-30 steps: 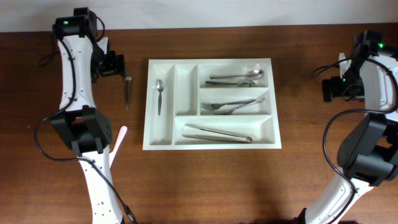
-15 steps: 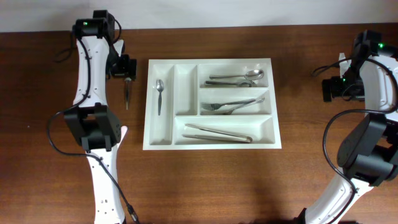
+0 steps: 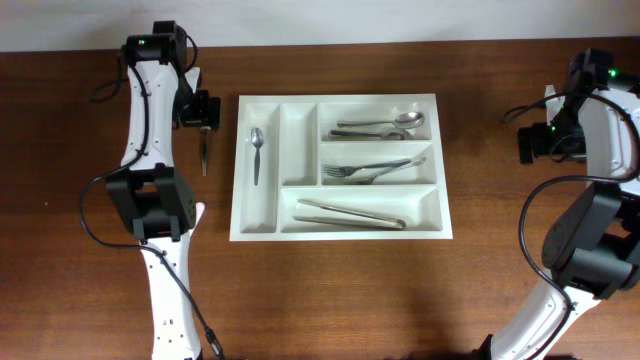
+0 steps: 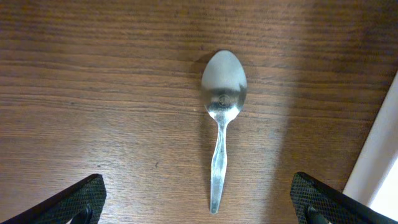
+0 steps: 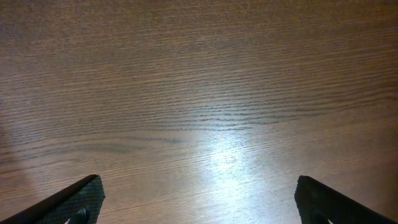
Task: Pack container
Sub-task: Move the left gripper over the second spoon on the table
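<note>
Swung in toward the tray over the past second, left gripper [image 3: 201,110] hangs above a loose spoon [image 4: 219,143].
Its fingers [image 4: 84,199] are spread wide either side of the utensil, which lies on the wooden table [image 3: 400,290] just left of the white cutlery tray [image 3: 340,98] at mid-table. Separate compartments of the tray hold a teaspoon [image 3: 257,150], spoons [image 3: 385,125], forks [image 3: 375,168] and knives [image 3: 350,213]. At far right, right gripper [image 5: 199,199] hovers over the table, also spread wide.
</note>
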Controlling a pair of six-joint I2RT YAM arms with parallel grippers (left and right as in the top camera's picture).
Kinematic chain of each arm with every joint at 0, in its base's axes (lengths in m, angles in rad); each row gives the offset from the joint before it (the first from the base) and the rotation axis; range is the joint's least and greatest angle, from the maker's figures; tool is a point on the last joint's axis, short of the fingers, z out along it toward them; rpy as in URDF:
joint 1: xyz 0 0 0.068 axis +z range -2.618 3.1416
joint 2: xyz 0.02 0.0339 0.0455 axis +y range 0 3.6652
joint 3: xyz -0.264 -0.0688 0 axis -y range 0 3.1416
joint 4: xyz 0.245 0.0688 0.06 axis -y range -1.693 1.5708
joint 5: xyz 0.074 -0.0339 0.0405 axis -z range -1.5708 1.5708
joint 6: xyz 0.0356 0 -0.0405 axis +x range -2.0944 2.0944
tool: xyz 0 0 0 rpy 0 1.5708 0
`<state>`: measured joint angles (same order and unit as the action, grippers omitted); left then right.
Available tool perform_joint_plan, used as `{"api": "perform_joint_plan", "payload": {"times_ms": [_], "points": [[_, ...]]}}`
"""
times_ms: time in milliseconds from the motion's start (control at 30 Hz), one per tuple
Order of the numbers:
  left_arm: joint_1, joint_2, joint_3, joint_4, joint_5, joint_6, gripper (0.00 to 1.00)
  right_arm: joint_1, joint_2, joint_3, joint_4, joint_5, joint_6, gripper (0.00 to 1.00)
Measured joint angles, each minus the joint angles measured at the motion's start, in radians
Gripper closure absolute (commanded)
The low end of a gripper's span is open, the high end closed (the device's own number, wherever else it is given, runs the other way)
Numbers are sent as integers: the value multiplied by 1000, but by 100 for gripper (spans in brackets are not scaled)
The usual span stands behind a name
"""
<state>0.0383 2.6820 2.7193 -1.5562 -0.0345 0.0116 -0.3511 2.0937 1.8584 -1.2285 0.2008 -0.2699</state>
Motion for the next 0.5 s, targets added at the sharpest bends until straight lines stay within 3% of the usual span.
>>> {"api": "perform_joint_plan", "payload": {"times_ms": [500], "points": [[-38,64,0,-2,0,-5,3,0,0,0,0,0,0,1]]}}
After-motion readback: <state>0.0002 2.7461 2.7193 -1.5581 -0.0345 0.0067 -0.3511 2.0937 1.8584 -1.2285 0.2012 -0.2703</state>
